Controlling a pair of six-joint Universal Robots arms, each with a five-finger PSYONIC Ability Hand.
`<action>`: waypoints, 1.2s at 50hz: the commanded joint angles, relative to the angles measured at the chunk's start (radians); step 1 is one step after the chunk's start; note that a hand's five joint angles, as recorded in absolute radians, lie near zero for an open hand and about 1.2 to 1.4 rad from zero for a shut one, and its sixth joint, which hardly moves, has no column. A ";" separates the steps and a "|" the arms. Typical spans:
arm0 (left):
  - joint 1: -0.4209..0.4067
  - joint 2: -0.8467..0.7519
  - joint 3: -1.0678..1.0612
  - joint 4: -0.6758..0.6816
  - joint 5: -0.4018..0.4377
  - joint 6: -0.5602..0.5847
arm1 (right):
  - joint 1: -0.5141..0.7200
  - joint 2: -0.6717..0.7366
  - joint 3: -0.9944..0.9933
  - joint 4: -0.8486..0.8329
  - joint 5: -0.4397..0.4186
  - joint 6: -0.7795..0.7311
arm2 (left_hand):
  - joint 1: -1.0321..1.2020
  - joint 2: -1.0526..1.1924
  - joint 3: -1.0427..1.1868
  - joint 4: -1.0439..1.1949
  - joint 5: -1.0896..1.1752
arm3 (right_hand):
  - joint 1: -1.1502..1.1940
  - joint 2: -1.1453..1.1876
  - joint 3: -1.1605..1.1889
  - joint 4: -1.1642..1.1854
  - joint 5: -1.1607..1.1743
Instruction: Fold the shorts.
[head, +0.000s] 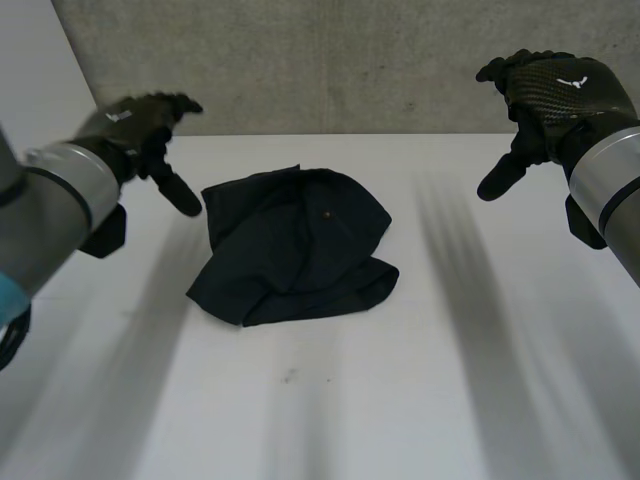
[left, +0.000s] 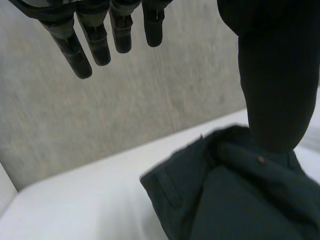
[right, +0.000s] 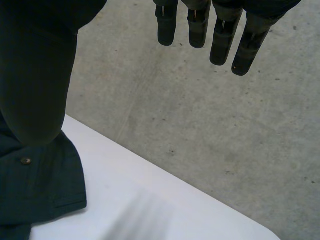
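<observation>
Loosely crumpled, the dark shorts (head: 295, 245) were left in a heap at the middle of the white table (head: 420, 400). The left hand (head: 140, 125) and the right hand (head: 555, 95) were held clear of the shorts, one at each side, with fingers outstretched and nothing gripped.

The shorts (head: 295, 245) lie bunched on the bench (head: 450, 380); legs and waistband cannot be told apart. The thumb of the left hand (left: 272, 75) and that of the right hand (right: 35, 75) each cover part of them in the wrist views, whose edges crop the rest.
</observation>
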 joint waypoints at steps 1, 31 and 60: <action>-0.002 -0.188 0.026 0.008 0.002 0.034 | 0.000 0.003 0.012 -0.005 -0.035 -0.002 | 0.111 0.090 0.078 0.084 0.071 | 0.016 -0.026 -0.039 -0.064 -0.049; 0.032 -0.550 0.325 0.286 -0.091 0.157 | 0.002 0.089 0.042 -0.045 -0.036 -0.103 | 0.184 0.163 0.151 0.158 0.145 | 0.016 -0.026 -0.039 -0.064 -0.049; 0.110 -0.564 0.505 0.215 -0.132 0.166 | 0.002 0.132 0.028 -0.045 -0.036 -0.106 | 1.214 1.193 1.181 1.188 1.175 | 0.016 -0.026 -0.039 -0.064 -0.049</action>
